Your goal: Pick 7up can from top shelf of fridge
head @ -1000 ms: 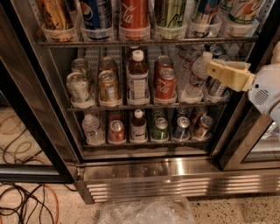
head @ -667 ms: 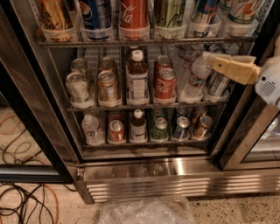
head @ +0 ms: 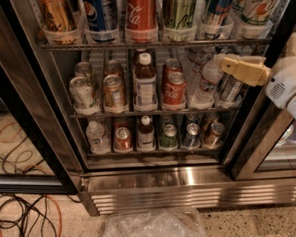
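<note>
Claw (head: 225, 63), blocky, tan, below wire top shelf (head: 157, 45), silvery 7up can (head: 257, 9) upright

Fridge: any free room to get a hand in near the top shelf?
Top shelf is packed holder to holder; 7up can at its right end. Free: the band under that rack above the middle-row cans, gripper at its right. Bare steel ledge below the bottom row.

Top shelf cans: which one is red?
The Coca-Cola can, third from the left, between a blue can and an olive-green one; no other there is red. The gripper hangs below the shelf, at the right.
</note>
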Tool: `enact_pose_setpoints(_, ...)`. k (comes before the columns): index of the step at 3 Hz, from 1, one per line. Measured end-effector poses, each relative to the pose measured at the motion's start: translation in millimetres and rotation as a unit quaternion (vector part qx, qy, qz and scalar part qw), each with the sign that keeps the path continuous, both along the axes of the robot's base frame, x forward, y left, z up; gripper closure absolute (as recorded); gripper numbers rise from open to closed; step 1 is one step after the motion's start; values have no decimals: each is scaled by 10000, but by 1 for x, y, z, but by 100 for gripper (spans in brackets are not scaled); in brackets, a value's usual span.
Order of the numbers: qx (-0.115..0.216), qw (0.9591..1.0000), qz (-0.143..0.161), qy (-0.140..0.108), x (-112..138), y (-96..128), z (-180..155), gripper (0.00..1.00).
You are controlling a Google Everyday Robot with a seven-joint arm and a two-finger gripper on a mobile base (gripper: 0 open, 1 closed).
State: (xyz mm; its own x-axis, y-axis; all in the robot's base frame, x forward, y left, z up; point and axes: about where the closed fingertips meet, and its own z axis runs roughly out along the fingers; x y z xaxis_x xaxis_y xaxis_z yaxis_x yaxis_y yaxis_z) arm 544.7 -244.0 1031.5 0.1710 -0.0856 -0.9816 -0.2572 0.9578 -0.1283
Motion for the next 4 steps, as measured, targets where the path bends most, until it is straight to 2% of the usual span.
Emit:
enact_pose_setpoints(1,-41,9997,-208,-131,17,0,9,0)
enact_pose_setpoints(2,-42,9997,-212,-134,17,0,9,0)
enact_pose_setpoints(3,-42,9997,-211,-134,17,0,9,17)
enact_pose_setpoints(4,-42,9997,-211,-134,17,0,9,25)
